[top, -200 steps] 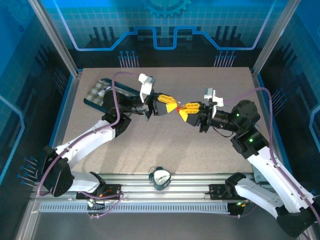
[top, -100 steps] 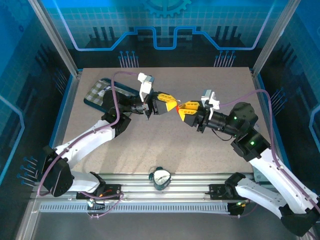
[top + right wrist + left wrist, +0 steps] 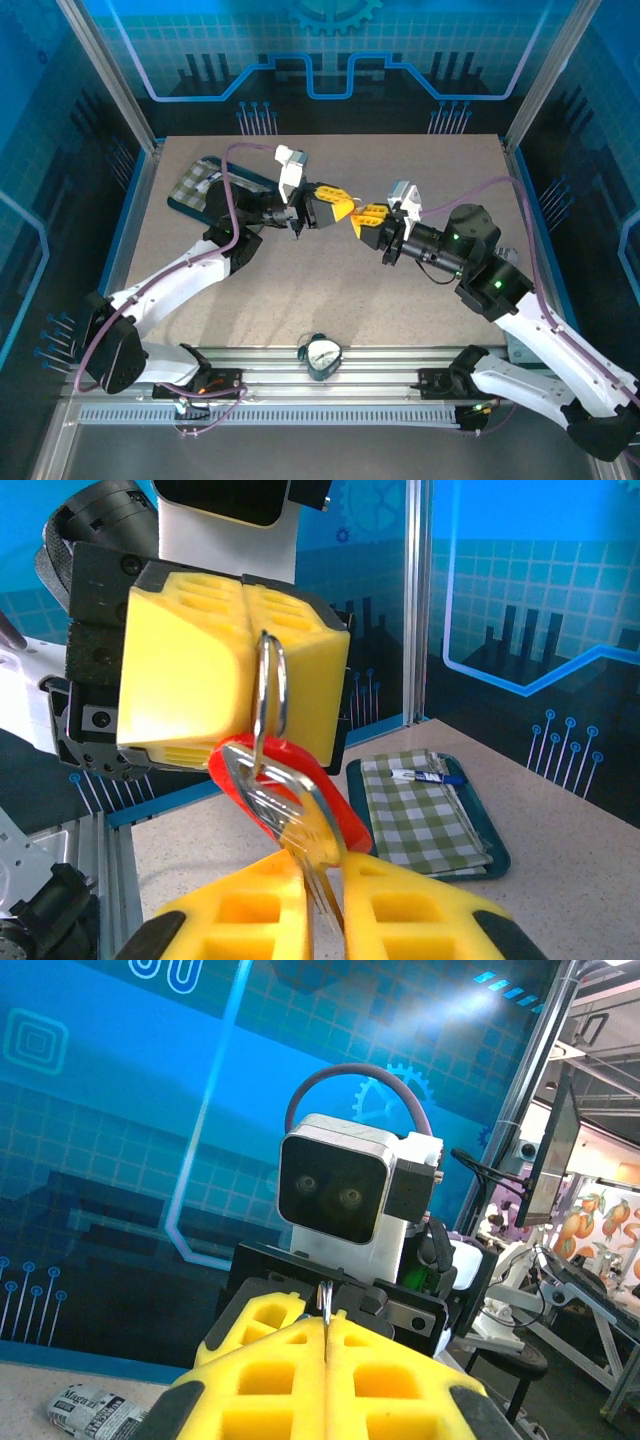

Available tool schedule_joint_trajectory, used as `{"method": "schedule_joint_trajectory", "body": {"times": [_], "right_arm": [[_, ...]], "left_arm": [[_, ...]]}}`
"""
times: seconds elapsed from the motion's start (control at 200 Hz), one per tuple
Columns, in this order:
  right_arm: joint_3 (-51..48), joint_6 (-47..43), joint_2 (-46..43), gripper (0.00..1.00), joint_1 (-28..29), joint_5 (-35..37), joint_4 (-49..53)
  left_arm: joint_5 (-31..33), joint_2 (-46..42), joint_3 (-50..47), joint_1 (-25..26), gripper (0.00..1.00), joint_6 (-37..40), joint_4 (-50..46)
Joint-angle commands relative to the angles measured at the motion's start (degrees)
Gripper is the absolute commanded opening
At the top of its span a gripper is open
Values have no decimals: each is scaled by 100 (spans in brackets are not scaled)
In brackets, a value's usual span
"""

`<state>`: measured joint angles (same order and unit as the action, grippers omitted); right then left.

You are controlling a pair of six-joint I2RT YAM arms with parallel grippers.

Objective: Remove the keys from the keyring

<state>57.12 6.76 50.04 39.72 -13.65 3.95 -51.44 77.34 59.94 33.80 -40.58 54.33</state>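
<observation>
Now right fingers [image 3: 372, 212] nearer left fingers [image 3: 338, 203]

Blue circuit-patterned walls [image 3: 400, 40] (brightly lit) enclose a speckled grey table [image 3: 330, 290]

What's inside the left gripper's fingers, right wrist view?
The metal loop of the keyring pokes out of the shut left gripper, red tag hanging below. The pinched stretch is hidden between the fingers.

White arms [image 3: 170, 280] with black joints [image 3: 108, 350] trail purple cables [image 3: 355, 1068]; the left hand [image 3: 349, 210] and right hand [image 3: 360, 217] bear yellow grid-moulded fingers [image 3: 225, 670] and white camera blocks [image 3: 335, 1195].
</observation>
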Motion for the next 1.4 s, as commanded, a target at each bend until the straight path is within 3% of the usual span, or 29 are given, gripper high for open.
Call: {"method": "schedule_joint_trajectory", "body": {"times": [0.0, 0.155, 0.24, 0.34, 0.495, 0.62, 0.745, 0.85, 1.09, 1.325, 1.395], "right_arm": [[133, -96, -125, 11, 27, 382, -128], [80, -79, -196, 7, 55, 492, -296], [101, -53, -188, 20, 78, 606, -351], [117, -77, -181, 22, 112, 661, -446], [191, -109, -93, 16, 149, 600, -508], [237, -131, -22, 28, 194, 532, -552], [306, -197, 39, 27, 220, 457, -603], [367, -216, 85, 19, 241, 302, -610], [191, -272, -54, 44, 261, 76, -826], [106, -323, -144, 40, 255, 49, -981], [92, -312, -136, 45, 255, -36, -1059]], "left_arm": [[-200, -167, 33, 46, 0, 64, 166], [-158, -150, 13, 48, 0, 110, 127], [-156, -141, 1, 47, 0, 111, 123], [-145, -133, -18, 51, 0, 98, 133], [-147, -132, 0, 66, 0, 101, 117], [-147, -125, 0, 81, 0, 109, 111], [-164, -97, 6, 92, 0, 96, 113], [-173, -88, 9, 96, 0, 100, 127], [-165, -62, -9, 91, 0, 13, 260], [-235, 48, 44, 82, 0, -235, 503], [-244, 71, 38, 83, 0, -299, 570]]}}
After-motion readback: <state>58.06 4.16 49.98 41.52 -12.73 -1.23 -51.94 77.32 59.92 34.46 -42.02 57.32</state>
